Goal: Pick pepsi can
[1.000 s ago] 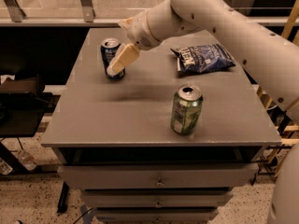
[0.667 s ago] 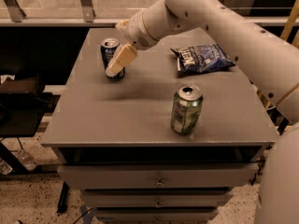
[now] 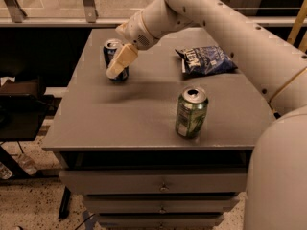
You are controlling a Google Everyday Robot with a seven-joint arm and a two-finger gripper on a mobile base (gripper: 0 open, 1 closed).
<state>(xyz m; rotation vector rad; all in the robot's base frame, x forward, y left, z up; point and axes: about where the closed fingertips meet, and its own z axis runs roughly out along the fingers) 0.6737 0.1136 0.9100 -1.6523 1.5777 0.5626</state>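
The pepsi can, dark blue with a silver top, stands upright at the back left of the grey table. My gripper is at the can, reaching down from the upper right. Its cream-coloured tip lies across the can's front and hides much of that side. The can rests on the table.
A green-and-silver can stands upright near the front middle-right of the table. A crinkled blue chip bag lies flat at the back right. My arm spans the right side above the table. Drawers sit below the table's front edge.
The gripper has stayed at the pepsi can. The arm behind it has shifted slightly. The cans and the bag have not moved.
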